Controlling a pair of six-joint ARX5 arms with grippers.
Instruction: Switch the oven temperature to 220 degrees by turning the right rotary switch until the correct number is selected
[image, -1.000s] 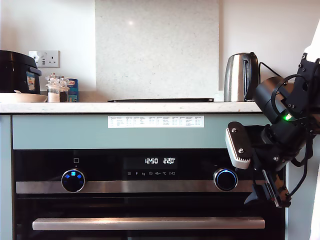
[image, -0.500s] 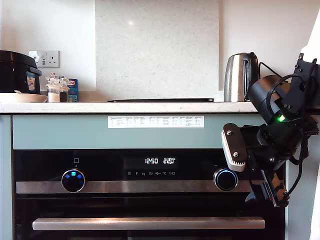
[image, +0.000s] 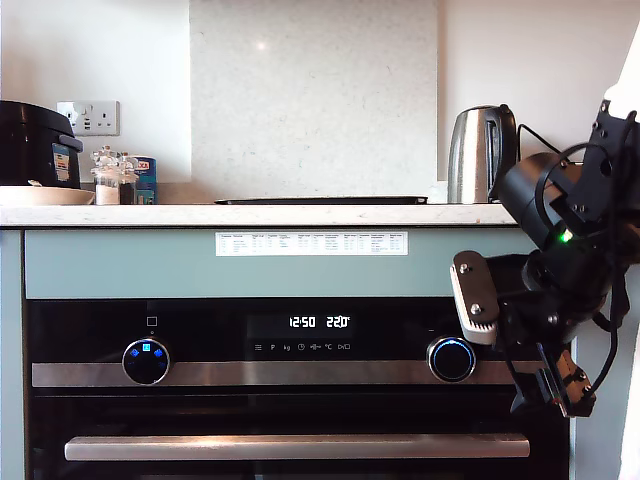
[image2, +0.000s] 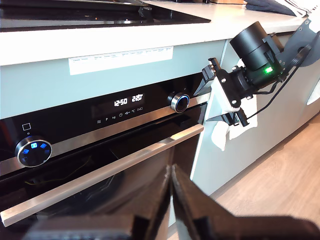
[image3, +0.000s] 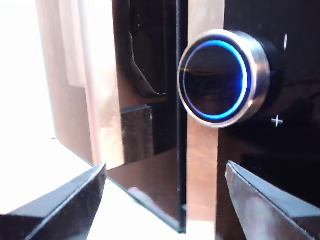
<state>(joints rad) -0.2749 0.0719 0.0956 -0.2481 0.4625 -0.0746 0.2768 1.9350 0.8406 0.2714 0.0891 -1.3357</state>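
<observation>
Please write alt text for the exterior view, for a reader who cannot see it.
A black built-in oven shows 12:50 and 220 on its display, and my second tool hangs open beside the right rotary switch, not touching it. A steel kettle stands on the worktop above.

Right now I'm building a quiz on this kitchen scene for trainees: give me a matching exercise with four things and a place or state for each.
Things:
1. right rotary switch
2. kettle
3. display
4. my second gripper

Places or states:
A. on the worktop, at the exterior view's right
B. open, off the knob
C. thin blue ring glowing
D. reads 12:50 and 220

Pairs: 1-C, 2-A, 3-D, 4-B
</observation>
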